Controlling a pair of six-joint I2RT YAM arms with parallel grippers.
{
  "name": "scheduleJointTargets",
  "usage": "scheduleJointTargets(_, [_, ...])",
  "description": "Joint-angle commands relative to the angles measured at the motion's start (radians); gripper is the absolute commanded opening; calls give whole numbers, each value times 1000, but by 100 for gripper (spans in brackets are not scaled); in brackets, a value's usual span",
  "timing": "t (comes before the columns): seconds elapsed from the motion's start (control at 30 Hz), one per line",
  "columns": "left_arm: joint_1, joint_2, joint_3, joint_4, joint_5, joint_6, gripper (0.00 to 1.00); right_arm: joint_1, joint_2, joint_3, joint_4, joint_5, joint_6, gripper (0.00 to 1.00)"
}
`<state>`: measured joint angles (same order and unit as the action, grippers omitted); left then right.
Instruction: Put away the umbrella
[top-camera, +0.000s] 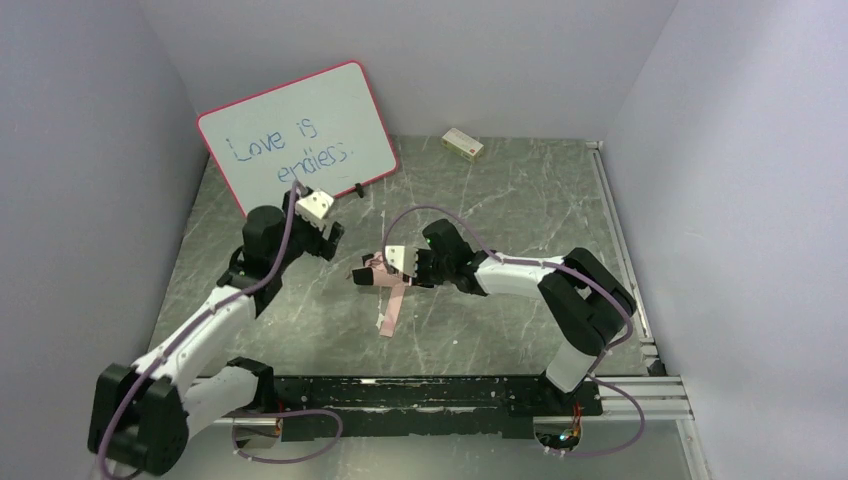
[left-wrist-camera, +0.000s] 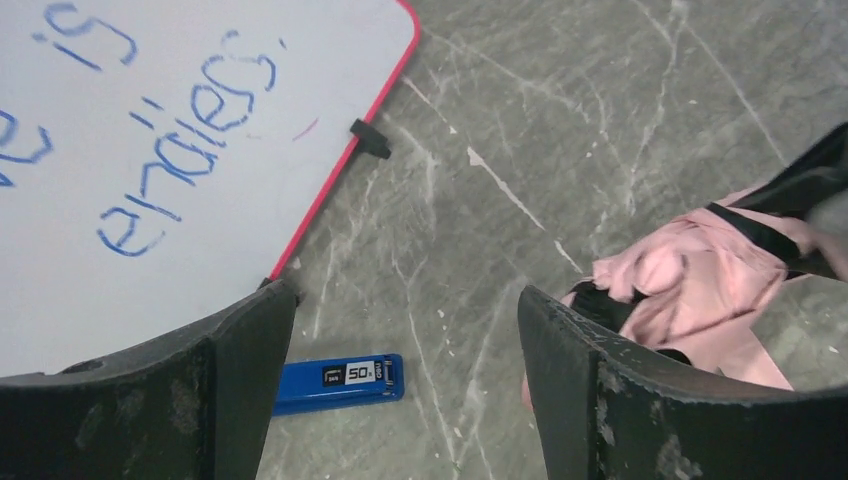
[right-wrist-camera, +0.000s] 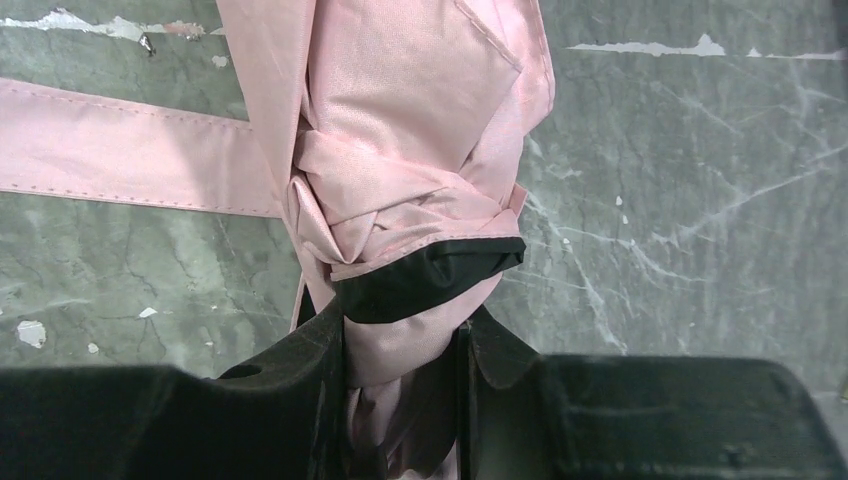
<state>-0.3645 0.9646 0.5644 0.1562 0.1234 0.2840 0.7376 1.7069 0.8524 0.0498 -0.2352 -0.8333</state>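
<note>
One umbrella (right-wrist-camera: 400, 150): held clamped mid-frame by the right gripper (right-wrist-camera: 400, 345) — canopy bunched.
Left gripper (left-wrist-camera: 405, 320): jaws spread wide apart.

Overhead, close wrist views sharing umbrella (top-camera: 380, 273)

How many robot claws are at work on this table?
2. The left gripper hangs open in front of the whiteboard, holding nothing. The right gripper is clamped on the pink umbrella at mid-table. No other claw shows in any view.
</note>
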Motion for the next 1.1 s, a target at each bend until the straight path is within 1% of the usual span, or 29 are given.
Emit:
scheduleJointTargets(0.0, [104, 143, 99, 94, 306, -59, 84, 33, 43, -109, -9, 209, -51, 9])
scheduleJointTargets(0.03, [108, 182, 129, 73, 362, -25, 85, 42, 40, -120, 5, 222, -56, 9])
scheduleJointTargets(0.13, [108, 328, 257, -102, 598, 127, 85, 59, 36, -134, 33, 252, -67, 9])
scheduleJointTargets(0.23, [108, 490, 417, -394, 762, 326, 84, 75, 29, -144, 52, 278, -76, 9])
scheduleJointTargets(0.33, [108, 631, 534, -621, 841, 487, 82, 88, 27, -150, 60, 279, -76, 9])
scheduleJointTargets(0.43, [108, 724, 591, -738, 906, 601, 81, 103, 27, -160, 75, 291, -82, 9])
scheduleJointTargets(0.6, [85, 838, 664, -856, 960, 699, 80, 109, 22, -176, 87, 293, -79, 9])
scheduleJointTargets(0.73, [37, 899, 718, -926, 957, 745, 79, 112, 22, -184, 88, 299, -82, 9])
scheduleJointTargets(0.9, [-21, 928, 744, -941, 914, 743, 79, 114, 14, -193, 92, 301, -81, 9])
scheduleJointTargets(1.07, [-30, 925, 719, -919, 885, 719, 79, 119, 16, -187, 92, 303, -81, 9])
